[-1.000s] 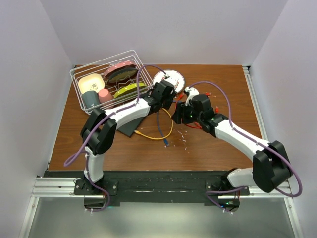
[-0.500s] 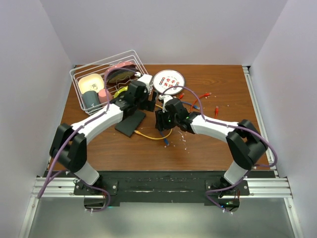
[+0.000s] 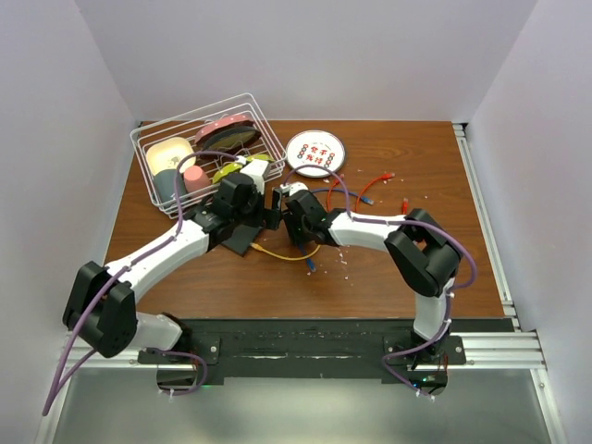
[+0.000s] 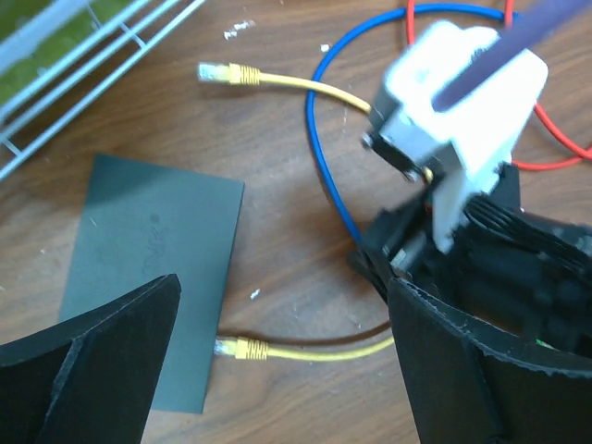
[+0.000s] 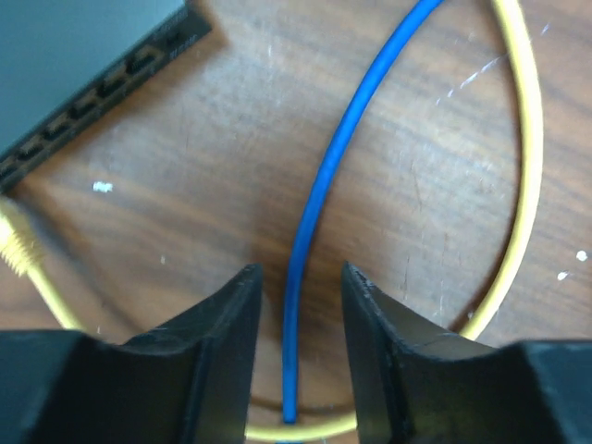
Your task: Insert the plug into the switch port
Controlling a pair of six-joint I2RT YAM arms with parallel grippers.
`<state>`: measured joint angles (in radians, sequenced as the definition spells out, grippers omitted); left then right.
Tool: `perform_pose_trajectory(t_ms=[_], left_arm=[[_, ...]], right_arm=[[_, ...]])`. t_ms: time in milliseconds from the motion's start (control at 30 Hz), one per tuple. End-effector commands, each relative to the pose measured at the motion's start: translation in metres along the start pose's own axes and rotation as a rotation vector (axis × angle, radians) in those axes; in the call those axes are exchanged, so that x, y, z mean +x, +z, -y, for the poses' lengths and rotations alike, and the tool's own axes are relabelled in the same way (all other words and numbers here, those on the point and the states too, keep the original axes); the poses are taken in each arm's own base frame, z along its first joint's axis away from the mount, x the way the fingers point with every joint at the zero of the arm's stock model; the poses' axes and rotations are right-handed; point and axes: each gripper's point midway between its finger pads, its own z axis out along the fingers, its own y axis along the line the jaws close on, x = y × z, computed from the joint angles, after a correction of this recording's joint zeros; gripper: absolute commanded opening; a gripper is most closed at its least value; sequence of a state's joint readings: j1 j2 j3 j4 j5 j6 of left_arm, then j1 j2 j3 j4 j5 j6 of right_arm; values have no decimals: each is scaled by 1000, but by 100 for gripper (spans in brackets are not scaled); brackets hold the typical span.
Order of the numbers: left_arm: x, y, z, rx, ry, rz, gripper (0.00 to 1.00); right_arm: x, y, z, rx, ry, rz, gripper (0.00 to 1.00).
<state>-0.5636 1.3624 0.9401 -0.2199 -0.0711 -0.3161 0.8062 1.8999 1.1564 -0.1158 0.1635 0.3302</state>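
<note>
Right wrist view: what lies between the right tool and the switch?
Mostly bare wooden table, in the right wrist view. A blue cable runs through the open right tool, right of the switch; a yellow plug lies at the left edge.

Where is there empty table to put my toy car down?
The right side of the brown wooden table is mostly bare, between the white right arm and the side rail. So is the strip from the yellow cable to the near edge. The middle is crowded: flat black switch box, blue cable. The white wire basket fills the far left.
</note>
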Motion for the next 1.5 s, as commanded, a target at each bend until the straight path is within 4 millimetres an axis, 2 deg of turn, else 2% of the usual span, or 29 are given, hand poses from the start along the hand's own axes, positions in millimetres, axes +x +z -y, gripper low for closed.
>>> perform_pose_trajectory(t_ms=[0, 33, 67, 133, 167, 200, 267, 300, 333, 367, 400, 433, 467, 533, 567, 633, 700, 733, 933, 1233, 1467], left_arm=[[-11, -6, 9, 57, -42, 70, 98], [-8, -6, 9, 59, -44, 66, 98], [-9, -5, 12, 77, -51, 78, 98], [-1, -1, 12, 84, -59, 73, 98], [-4, 0, 14, 95, -68, 93, 98], [5, 5, 12, 91, -73, 83, 98], [4, 11, 18, 133, -78, 121, 97], [7, 15, 20, 143, -77, 121, 96], [7, 17, 22, 158, -75, 128, 96], [7, 18, 26, 182, -74, 135, 94], [10, 21, 28, 194, -72, 133, 94], [12, 23, 30, 208, -67, 130, 93], [15, 24, 33, 233, -62, 134, 92], [23, 29, 37, 254, -55, 117, 90], [27, 31, 39, 267, -52, 113, 87], [39, 37, 39, 268, -52, 84, 85], [49, 42, 38, 270, -58, 67, 82], [57, 46, 39, 279, -66, 53, 82], [84, 58, 48, 302, -42, -17, 77], [101, 56, 73, 334, 56, -40, 76], [96, 41, 98, 395, 180, 14, 76]], right_arm=[[0, 11, 2, 107, -58, -7, 38], [4, 15, 5, 131, -64, -21, 33], [10, 23, 4, 143, -72, -42, 16], [22, 29, 7, 167, -60, -87, 0], [24, 32, 7, 164, -53, -100, 0], [24, 33, 6, 160, -42, -95, 0], [26, 33, 4, 111, 13, -95, 0], [16, 29, -1, 66, 48, -66, 0], [8, 28, 4, 42, 110, -49, 0], [14, 24, 2, -15, 145, -68, 0], [2, 22, 0, -56, 180, -26, 0], [-17, 11, 7, -82, 239, 23, 0], [-13, 7, 10, -105, 260, 22, 0], [-43, -12, 14, -175, 323, 109, 0], [-44, -17, 17, -192, 340, 122, 0], [-66, -35, 24, -243, 397, 188, 0], [-76, -44, 27, -276, 430, 221, 0], [-87, -58, 28, -331, 466, 255, 0], [-122, -97, 23, -484, 528, 379, 0], [-152, -141, 40, -662, 671, 549, 0], [-158, -144, 60, -645, 749, 639, 0]])
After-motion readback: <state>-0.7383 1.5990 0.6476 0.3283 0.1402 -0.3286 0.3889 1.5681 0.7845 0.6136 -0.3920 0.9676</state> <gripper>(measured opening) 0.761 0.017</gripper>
